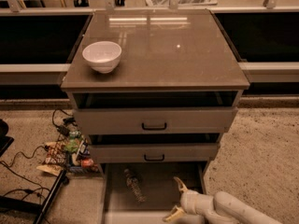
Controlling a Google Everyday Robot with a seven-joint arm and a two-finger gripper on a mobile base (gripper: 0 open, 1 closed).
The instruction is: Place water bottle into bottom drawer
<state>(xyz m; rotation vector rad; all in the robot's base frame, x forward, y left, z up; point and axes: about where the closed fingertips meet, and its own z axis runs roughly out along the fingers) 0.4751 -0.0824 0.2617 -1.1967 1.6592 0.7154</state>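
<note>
The water bottle (133, 185) lies on its side on the floor of the open bottom drawer (154, 206), towards its left. My gripper (176, 199) is over the drawer's right front part, open and empty, its fingers (180, 185) spread apart. It is to the right of the bottle and not touching it. My white arm (233, 210) reaches in from the lower right.
A white bowl (102, 56) stands on the cabinet top (163, 50) at the left. The two upper drawers with black handles (154, 125) are partly pulled out. Snack packets and cables (65, 150) lie on the floor to the left of the cabinet.
</note>
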